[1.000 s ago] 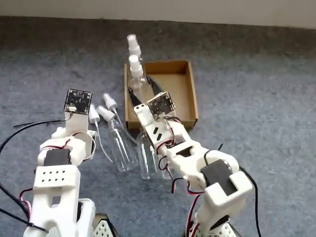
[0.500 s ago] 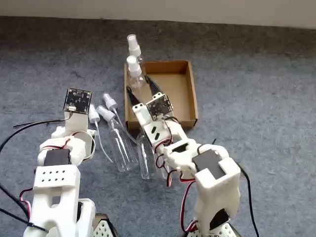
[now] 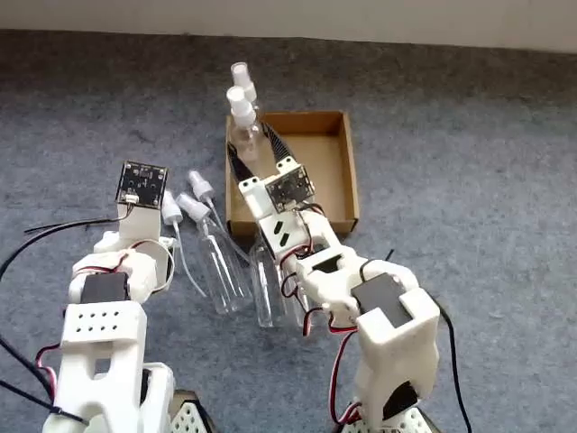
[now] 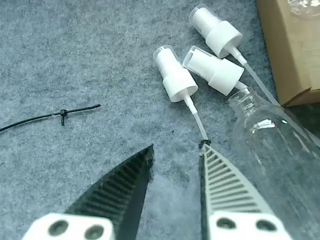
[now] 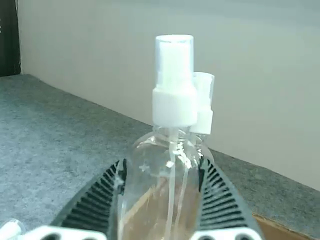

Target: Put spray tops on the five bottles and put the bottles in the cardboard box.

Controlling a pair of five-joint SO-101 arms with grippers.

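My right gripper [image 3: 255, 153] is shut on a clear bottle [image 5: 160, 200] fitted with a white spray top [image 3: 242, 104], held over the left rear part of the cardboard box [image 3: 343, 171]. Just behind it stands a second capped bottle [image 3: 241, 76], whose spray top [image 5: 203, 102] rises past the held one. My left gripper [image 4: 175, 155] hangs open over the carpet, close to three loose spray tops [image 4: 175, 80] [image 4: 212, 67] [image 4: 216, 31]. An uncapped clear bottle [image 4: 270, 140] lies beside its light finger. Uncapped bottles [image 3: 224, 266] [image 3: 267, 284] lie between the two arms.
Grey carpet [image 3: 469, 180] covers the table. A black cable tie [image 4: 55, 116] lies near my left gripper. The box's corner [image 4: 290, 55] is just past the loose spray tops. A pale wall runs along the far side.
My right gripper has carried the capped bottle farther from the arms' bases, along the box's left side toward the standing bottle. The left arm has kept still.
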